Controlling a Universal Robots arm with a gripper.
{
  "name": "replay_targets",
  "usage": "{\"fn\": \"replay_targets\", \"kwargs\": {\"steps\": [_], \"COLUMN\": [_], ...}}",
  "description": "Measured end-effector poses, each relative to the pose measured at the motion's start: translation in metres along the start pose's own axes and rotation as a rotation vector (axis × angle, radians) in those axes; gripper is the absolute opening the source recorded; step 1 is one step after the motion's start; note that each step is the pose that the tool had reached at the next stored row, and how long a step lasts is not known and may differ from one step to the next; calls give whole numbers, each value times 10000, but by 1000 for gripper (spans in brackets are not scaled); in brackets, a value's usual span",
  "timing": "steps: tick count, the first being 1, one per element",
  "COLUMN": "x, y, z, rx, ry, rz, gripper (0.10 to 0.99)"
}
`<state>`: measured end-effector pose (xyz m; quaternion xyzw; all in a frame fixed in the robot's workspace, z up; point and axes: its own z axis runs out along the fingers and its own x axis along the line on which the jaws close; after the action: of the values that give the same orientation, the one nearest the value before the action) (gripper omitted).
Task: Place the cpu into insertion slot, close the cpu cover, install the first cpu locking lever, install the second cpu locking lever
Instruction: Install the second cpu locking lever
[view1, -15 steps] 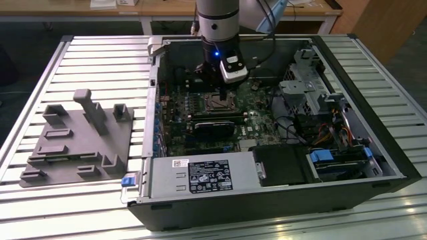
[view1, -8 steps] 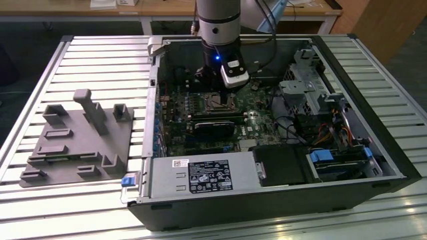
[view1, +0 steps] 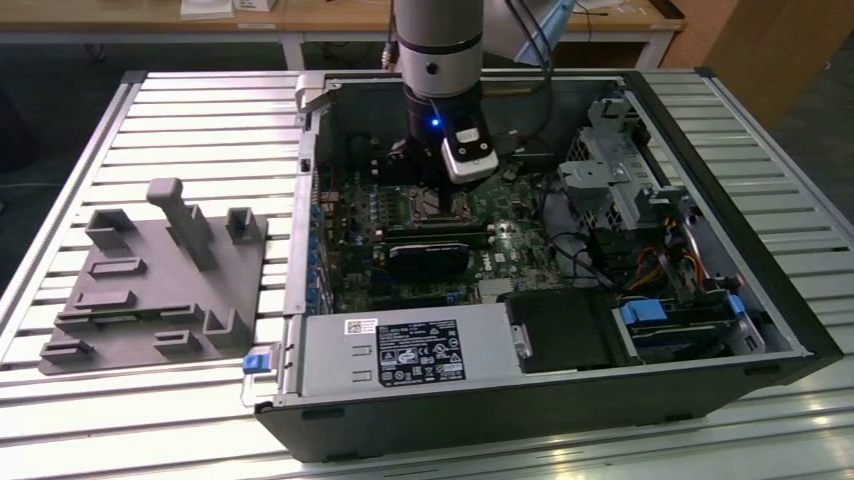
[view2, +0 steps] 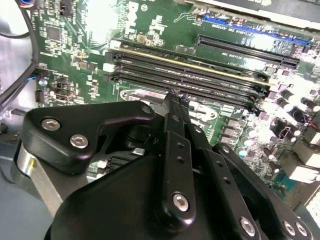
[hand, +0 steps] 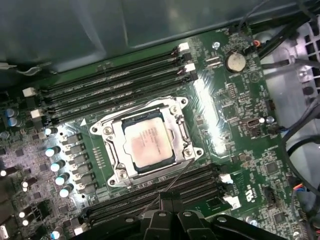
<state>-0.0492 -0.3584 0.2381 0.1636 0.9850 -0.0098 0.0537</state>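
The gripper (hand: 167, 200) is hanging low over the motherboard (hand: 235, 125) inside the open computer case (view1: 747, 300), its two black fingers (view2: 175, 125) pressed together at the tips with nothing visibly clamped between them. In the first wrist view the tips are sitting at the edge of the socket, where a thin wire locking lever (hand: 175, 182) is running slantwise from the socket's corner toward them; whether they are touching it is hard to tell. Just beyond the tips the cpu (hand: 148, 145) is lying flat in the insertion slot (hand: 186, 134), its dull silvery top showing through the window of the cpu cover (hand: 120, 145), which is lying down over it. Long black memory slots (hand: 115, 92) are running on the far side of the socket and others nearer the gripper. Farther out, in the exterior view, the case is lying on its side on a ribbed metal table (view1: 187, 110), with a grey moulded fixture (view1: 154, 275) resting on the slats well apart from the jaws toward the exterior view's left. Beyond the table a wooden bench (view1: 334, 20) is standing across the room.
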Motion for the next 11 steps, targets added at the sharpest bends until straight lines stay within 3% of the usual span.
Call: {"fn": "replay_targets", "kwargs": {"steps": [3,11], "x": [4,6], "y": [-8,-12], "z": [11,14], "rx": [5,-10], "ry": [53,56], "rz": [-135,-172], "gripper": [106,106]}}
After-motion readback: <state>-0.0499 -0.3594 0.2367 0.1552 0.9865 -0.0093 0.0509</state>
